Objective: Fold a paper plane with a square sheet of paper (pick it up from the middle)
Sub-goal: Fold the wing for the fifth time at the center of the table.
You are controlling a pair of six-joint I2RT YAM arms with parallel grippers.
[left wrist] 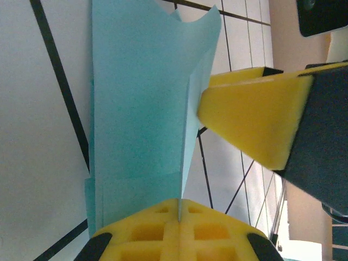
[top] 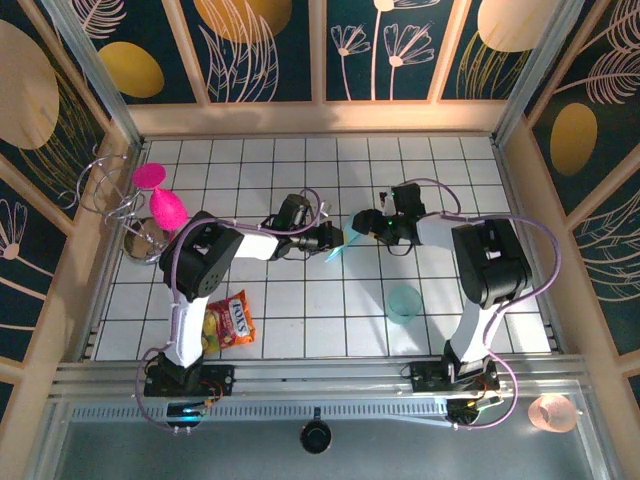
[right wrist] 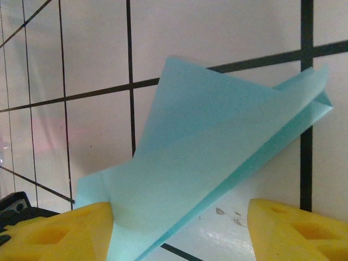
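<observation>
Mid-fold: your left gripper [left wrist: 178, 209] clamps the folded light-blue paper [left wrist: 141, 98]. Next, your open-jawed right gripper [right wrist: 179, 213], beside it, likely pinches the free flap.

A teal cup [top: 404, 303] and a candy bag [top: 230, 322] lie apart on the tiled table [top: 300, 300]; a pink glass hangs on a wire rack.

We note the paper [left wrist: 147, 109] as thin, matt and smooth, with sharp creases, paler where it is a single layer. Left fingers [left wrist: 144, 232] and right fingers [right wrist: 296, 228]: matt yellow moulded plastic with recessed pockets. Table [top: 300, 300]: white, smooth, faintly glossy, with dark grid lines. Cup [top: 404, 302]: translucent teal plastic. Snack bag [top: 232, 322]: shiny printed film. Rail [top: 320, 378]: brushed metal. Pink goblet [top: 168, 208]: glossy; we cannot tell plastic from glass.
</observation>
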